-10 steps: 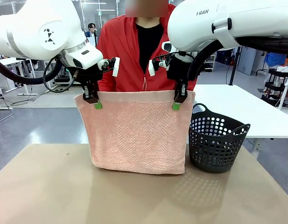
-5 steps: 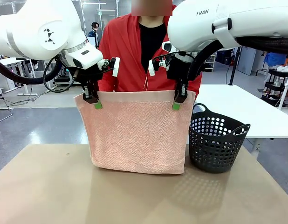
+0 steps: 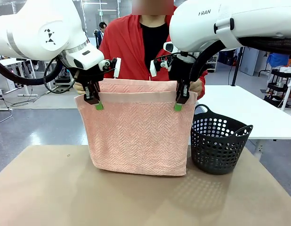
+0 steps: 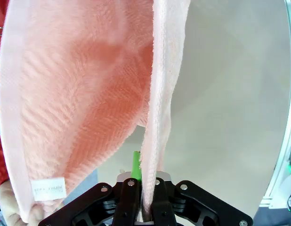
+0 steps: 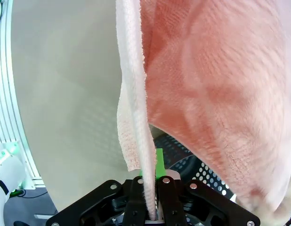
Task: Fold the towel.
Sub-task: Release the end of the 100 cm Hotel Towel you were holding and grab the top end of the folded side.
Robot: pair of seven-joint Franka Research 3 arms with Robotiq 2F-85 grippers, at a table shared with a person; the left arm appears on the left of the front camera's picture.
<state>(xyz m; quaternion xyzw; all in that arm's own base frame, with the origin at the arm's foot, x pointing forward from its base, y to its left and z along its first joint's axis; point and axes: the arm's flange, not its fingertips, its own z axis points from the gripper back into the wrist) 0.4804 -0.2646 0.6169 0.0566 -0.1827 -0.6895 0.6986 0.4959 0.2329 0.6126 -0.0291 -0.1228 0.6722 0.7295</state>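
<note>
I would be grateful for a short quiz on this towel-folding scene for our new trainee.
1. True or false: the left gripper and right gripper are each shut on a top corner of the towel.
2. The basket stands: A) on the robot's right of the towel; B) on the robot's left of it; C) beneath it.
3. Who holds the second towel edge showing just behind the grippers?
Key: 1 true. 2 A. 3 The person's hands, one at each end.
</note>
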